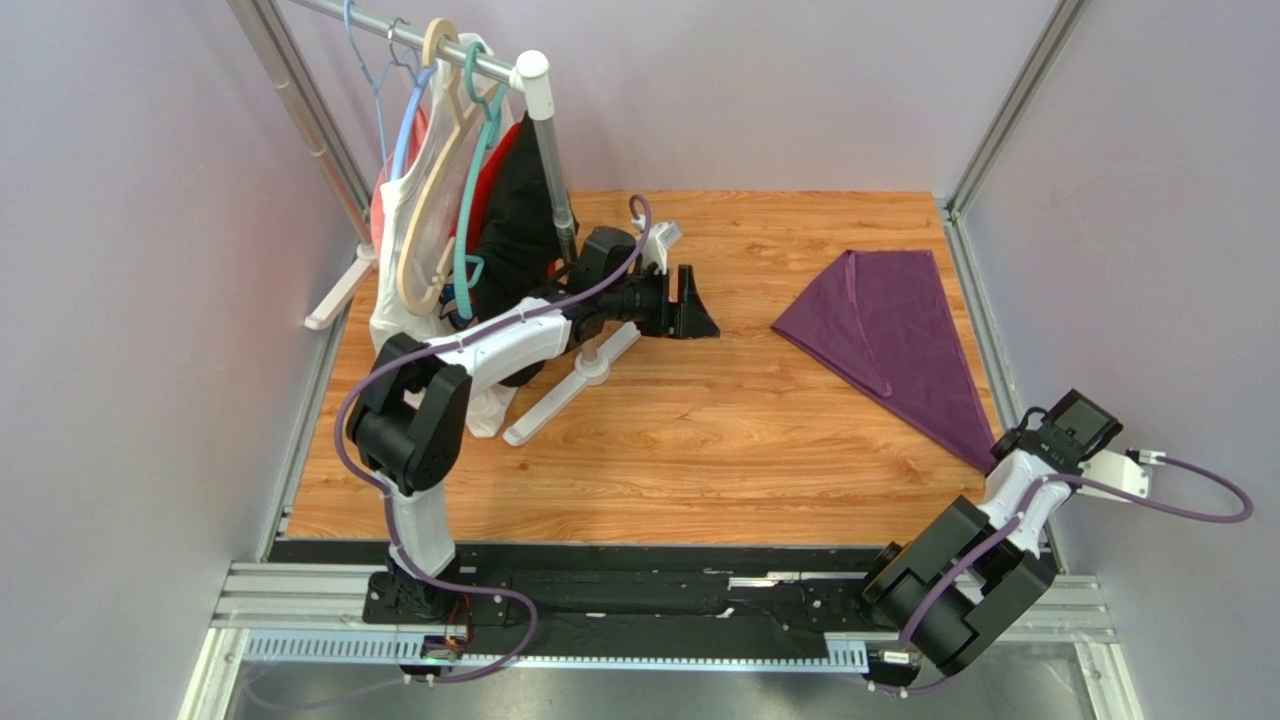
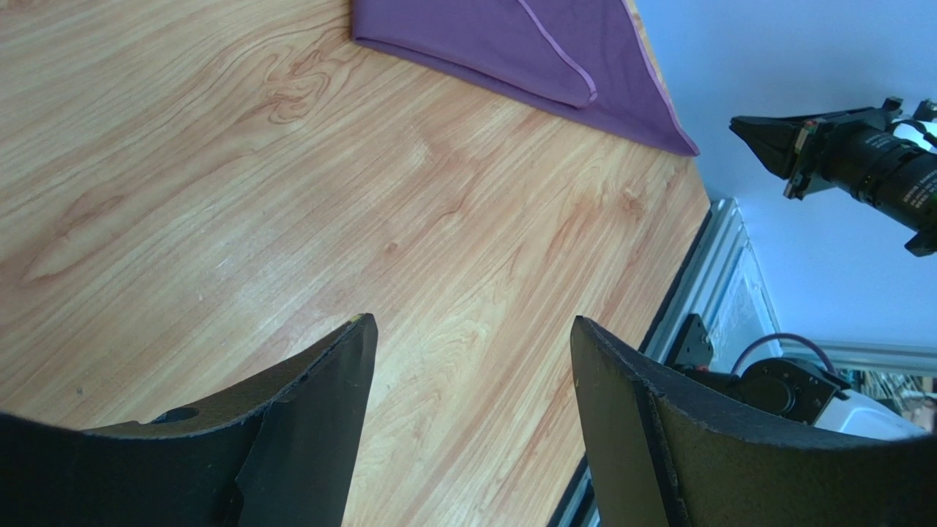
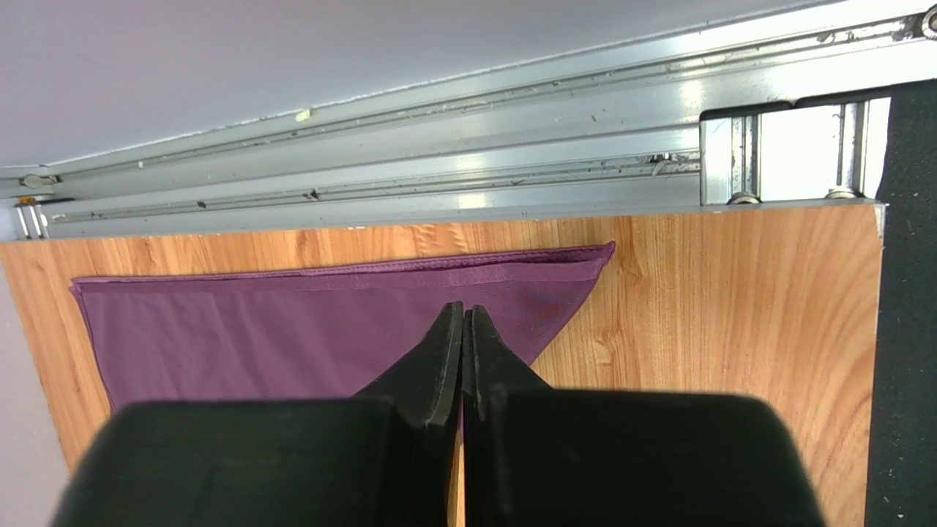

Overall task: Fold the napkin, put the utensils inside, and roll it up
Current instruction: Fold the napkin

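Observation:
The purple napkin [image 1: 887, 338] lies folded into a triangle at the right side of the wooden table, and it also shows in the left wrist view [image 2: 517, 44] and the right wrist view [image 3: 275, 329]. My right gripper [image 1: 1010, 447] is above the napkin's near tip, by the table's right edge. Its jaws are shut, tips [image 3: 462, 310] meeting above the fabric close to the corner. My left gripper [image 1: 699, 305] hovers open over bare wood left of the napkin, with nothing between its fingers [image 2: 471, 321]. The utensils are out of view.
A clothes rack [image 1: 451, 180] with hangers and white, black and red garments stands at the back left, its white foot [image 1: 579, 375] under my left arm. An aluminium rail [image 3: 440, 165] runs along the table's right edge.

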